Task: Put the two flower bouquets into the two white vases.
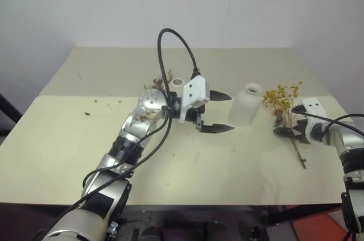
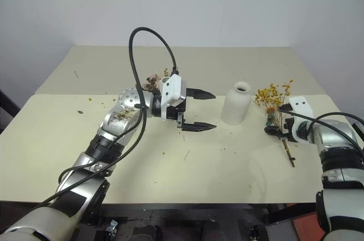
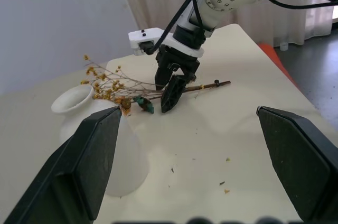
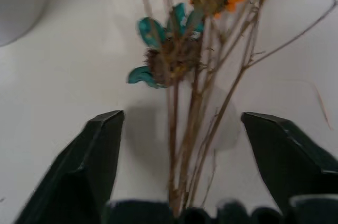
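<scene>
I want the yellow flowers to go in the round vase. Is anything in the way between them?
Nothing visible. Only bare table lies between the yellow bunch and the round vase. The right gripper already has its jaws open around the stems.

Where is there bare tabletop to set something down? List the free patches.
Free: the wide left part of the table, beside the left arm, and the front strip below the left gripper. Also the far edge behind the rounded vase. Crowded: right side, where the right gripper straddles the yellow bouquet stems.
</scene>
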Tool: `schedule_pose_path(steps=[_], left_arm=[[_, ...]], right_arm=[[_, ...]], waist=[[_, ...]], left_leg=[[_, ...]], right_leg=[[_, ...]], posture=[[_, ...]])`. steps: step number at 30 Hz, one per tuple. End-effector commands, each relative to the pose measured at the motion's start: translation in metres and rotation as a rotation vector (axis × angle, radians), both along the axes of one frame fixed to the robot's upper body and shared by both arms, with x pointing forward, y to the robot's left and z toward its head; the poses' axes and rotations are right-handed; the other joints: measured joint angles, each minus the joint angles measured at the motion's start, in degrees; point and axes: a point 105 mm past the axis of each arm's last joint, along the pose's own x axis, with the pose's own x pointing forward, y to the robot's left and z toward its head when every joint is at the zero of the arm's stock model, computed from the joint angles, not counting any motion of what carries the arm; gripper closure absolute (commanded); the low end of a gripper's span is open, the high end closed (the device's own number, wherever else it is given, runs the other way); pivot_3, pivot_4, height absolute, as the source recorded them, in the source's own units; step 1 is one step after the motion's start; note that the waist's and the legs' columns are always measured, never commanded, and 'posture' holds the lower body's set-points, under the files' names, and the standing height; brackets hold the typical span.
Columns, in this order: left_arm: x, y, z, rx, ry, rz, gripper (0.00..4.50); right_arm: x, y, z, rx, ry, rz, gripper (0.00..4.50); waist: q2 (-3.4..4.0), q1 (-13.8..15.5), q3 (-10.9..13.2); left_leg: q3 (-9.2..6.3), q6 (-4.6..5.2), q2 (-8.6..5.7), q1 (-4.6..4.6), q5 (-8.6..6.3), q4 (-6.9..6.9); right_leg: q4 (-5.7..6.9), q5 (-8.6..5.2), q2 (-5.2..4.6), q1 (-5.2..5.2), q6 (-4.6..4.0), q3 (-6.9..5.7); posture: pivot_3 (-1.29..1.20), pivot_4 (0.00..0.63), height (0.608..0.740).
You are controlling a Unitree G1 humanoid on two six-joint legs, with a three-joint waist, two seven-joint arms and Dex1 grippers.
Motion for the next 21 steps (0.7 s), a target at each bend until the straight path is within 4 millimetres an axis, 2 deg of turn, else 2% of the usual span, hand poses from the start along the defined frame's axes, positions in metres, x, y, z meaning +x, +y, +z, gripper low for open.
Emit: schedule_pose_path(steps=[1, 9, 12, 17, 21], left_arm=[[-0.006, 0.001, 0.01, -0.023, -0.036, 0.003, 0.0], [-0.006, 0.003, 0.006, -0.018, -0.029, 0.018, 0.0], [-0.004, 0.004, 0.006, -0.016, -0.032, 0.017, 0.0], [-0.002, 0.006, 0.008, -0.016, -0.034, 0.022, 0.0], [0.0, 0.011, 0.009, -0.018, -0.033, 0.037, 0.0]], right_arm=[[0.006, -0.003, 0.016, -0.016, -0.046, 0.006, 1.61], [0.004, -0.002, 0.017, -0.034, -0.022, 0.014, 4.47], [0.003, -0.001, 0.018, -0.059, -0.026, 0.018, 4.47], [0.001, -0.005, 0.034, -0.068, -0.1, -0.024, 4.47], [-0.002, -0.009, 0.075, -0.101, -0.303, -0.096, 4.47]], waist=[[0.0, 0.0, 0.0], [0.02, -0.1, 0.0], [0.02, -0.1, 0.0], [0.02, 0.0, 0.0], [0.07, 0.0, 0.0]], left_leg=[[0.0, 0.0, 0.0, 0.0, 0.0, 0.0], [0.0, 0.0, 0.01, 0.04, 0.0, 0.0], [0.0, 0.0, 0.0, 0.03, 0.0, 0.0], [0.0, 0.0, 0.0, 0.02, 0.0, 0.0], [-0.01, 0.0, 0.0, 0.01, 0.0, 0.0]], right_leg=[[0.0, 0.0, 0.0, 0.0, 0.0, 0.0], [0.02, 0.0, 0.01, 0.02, 0.01, 0.0], [0.02, 0.0, 0.01, 0.01, 0.0, 0.0], [0.02, 0.0, 0.0, 0.01, 0.01, 0.0], [0.04, 0.0, 0.0, -0.01, 0.01, 0.0]], posture=[[0.0, 0.15, 0.74], [0.0, 0.15, 0.74], [0.0, 0.15, 0.74], [0.0, 0.15, 0.74], [0.0, 0.15, 0.74]])
